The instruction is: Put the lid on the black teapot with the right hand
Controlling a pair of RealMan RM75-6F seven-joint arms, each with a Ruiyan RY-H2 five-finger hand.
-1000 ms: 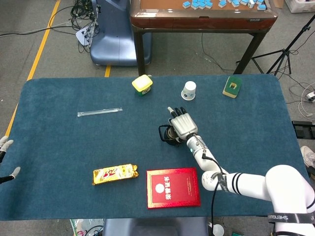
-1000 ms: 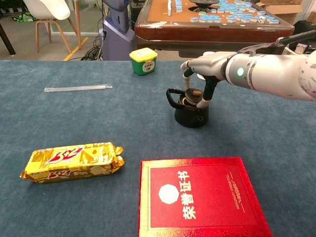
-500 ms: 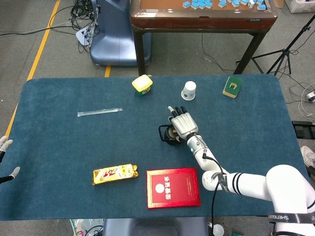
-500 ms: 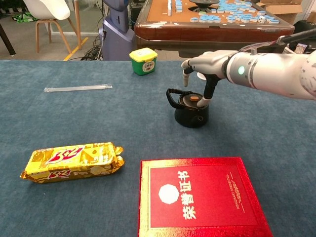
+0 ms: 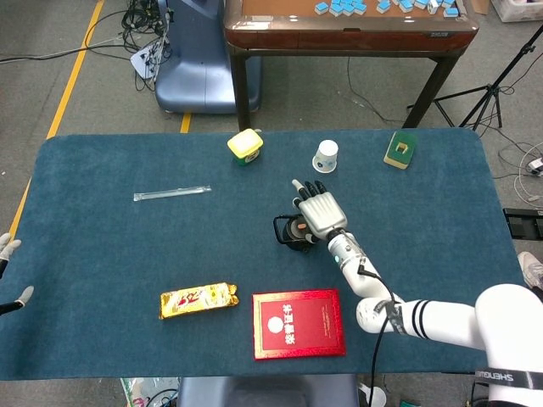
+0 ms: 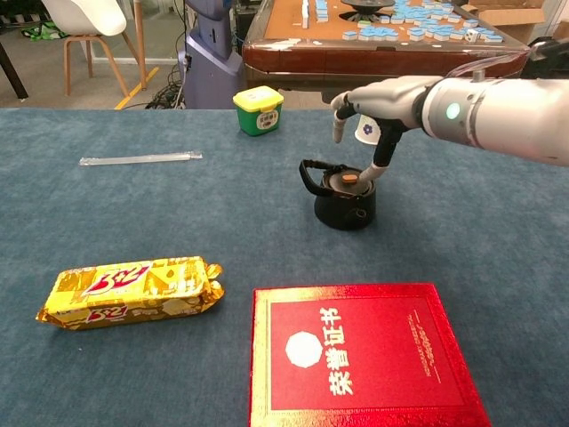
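Note:
The black teapot [image 5: 293, 233] [image 6: 345, 205] stands mid-table, handle to the left. Its lid [image 6: 347, 181], dark with a brown knob, sits on the pot's mouth. My right hand [image 5: 321, 212] [image 6: 391, 96] hovers above and slightly right of the pot, fingers apart and holding nothing. One finger [image 6: 380, 162] hangs down close to the pot's right rim. In the head view the hand covers part of the pot. Only the pale fingertips of my left hand [image 5: 8, 248] show at the far left table edge, spread apart and holding nothing.
A red certificate book [image 5: 298, 323] [image 6: 360, 356] and a yellow snack pack [image 5: 198, 299] [image 6: 129, 290] lie near the front. A wrapped stick [image 5: 171, 193] lies at the left. A yellow-lidded jar [image 5: 244, 146], a paper cup [image 5: 326, 156] and a green-and-yellow sponge [image 5: 400, 149] stand behind.
My right hand has lifted up off the teapot. The lid stays on the pot. The left hand has not moved.

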